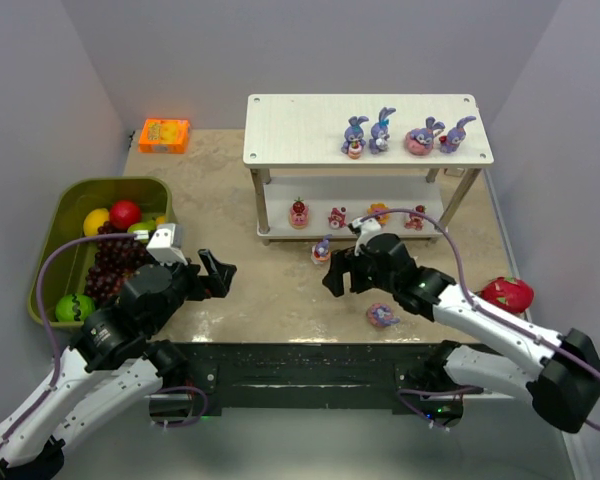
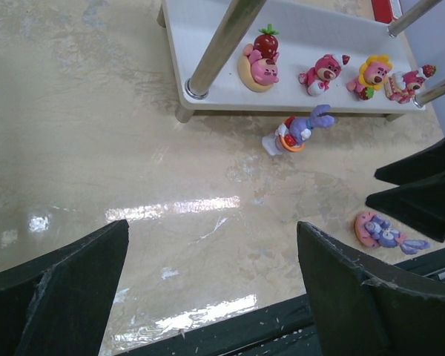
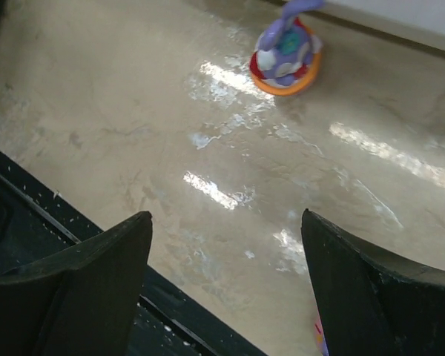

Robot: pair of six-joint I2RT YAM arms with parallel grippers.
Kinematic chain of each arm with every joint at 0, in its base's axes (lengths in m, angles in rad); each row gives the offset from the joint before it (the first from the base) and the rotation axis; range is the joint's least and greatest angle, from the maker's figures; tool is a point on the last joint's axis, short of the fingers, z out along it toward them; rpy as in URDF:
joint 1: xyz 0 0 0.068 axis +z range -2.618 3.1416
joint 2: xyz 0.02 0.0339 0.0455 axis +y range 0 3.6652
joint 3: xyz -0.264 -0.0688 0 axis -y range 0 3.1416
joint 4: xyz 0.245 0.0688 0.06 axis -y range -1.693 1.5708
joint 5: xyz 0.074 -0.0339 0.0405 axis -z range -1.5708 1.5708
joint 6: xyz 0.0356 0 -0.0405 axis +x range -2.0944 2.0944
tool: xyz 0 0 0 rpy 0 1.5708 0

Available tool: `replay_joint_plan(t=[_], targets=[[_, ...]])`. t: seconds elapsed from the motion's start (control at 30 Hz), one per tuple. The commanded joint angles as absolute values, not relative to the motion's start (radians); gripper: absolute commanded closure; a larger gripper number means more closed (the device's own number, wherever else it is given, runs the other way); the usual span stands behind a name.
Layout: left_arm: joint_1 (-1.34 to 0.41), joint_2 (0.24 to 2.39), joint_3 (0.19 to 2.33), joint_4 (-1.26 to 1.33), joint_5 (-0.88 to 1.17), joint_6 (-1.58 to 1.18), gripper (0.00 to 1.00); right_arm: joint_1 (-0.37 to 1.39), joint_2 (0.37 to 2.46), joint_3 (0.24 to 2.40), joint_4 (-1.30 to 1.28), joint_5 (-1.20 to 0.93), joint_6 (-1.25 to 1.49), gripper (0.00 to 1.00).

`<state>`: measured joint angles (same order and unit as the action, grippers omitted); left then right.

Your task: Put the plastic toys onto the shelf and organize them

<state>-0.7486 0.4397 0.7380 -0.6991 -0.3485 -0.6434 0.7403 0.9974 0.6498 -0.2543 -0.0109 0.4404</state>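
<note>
The white two-tier shelf (image 1: 300, 130) stands at the back. Several purple-blue bunnies (image 1: 382, 130) stand on its top board. Several small red, pink and yellow cake figures (image 1: 337, 216) stand on its lower board (image 2: 208, 44). One bunny on an orange-red base (image 1: 321, 249) (image 2: 297, 132) (image 3: 285, 52) stands on the table in front of the shelf. Another bunny on a pink donut (image 1: 382, 316) (image 2: 382, 230) lies near the front edge. My left gripper (image 1: 218, 272) (image 2: 213, 226) is open and empty over bare table. My right gripper (image 1: 342, 272) (image 3: 227, 215) is open and empty, between the two loose bunnies.
An olive-green bin (image 1: 50, 230) at the left holds grapes (image 1: 115, 262), an apple (image 1: 125, 213) and a lemon (image 1: 97, 221). An orange box (image 1: 164, 135) sits at the back left. A dragon fruit (image 1: 507, 294) lies at the right. A black rail (image 1: 300, 370) runs along the front edge.
</note>
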Motion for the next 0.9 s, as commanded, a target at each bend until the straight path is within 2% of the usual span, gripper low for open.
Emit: replay_joint_plan(t=[0.0, 0.2, 0.43, 0.63, 0.73, 0.87], targets=[[-0.753, 0.453, 0.733, -0.677, -0.36, -0.647, 0.0, 0.802, 1.116, 0.63, 0.029, 0.096, 0.407, 0.15], [-0.753, 0.446, 0.733, -0.677, -0.36, -0.646, 0.0, 0.807, 1.258, 0.615, 0.213, 0.259, 0.304, 0.16], [-0.753, 0.448, 0.732, -0.673, -0.354, -0.644, 0.0, 0.807, 1.313, 0.589, 0.296, 0.279, 0.302, 0.2], [-0.753, 0.443, 0.732, -0.675, -0.354, -0.644, 0.0, 0.807, 1.217, 0.474, 0.347, 0.282, 0.503, 0.3], [-0.755, 0.44, 0.729, -0.67, -0.354, -0.644, 0.0, 0.807, 1.155, 0.404, 0.397, 0.279, 0.534, 0.28], [-0.753, 0.445, 0.732, -0.67, -0.35, -0.644, 0.0, 0.805, 1.169, 0.446, 0.319, 0.311, 0.52, 0.26]])
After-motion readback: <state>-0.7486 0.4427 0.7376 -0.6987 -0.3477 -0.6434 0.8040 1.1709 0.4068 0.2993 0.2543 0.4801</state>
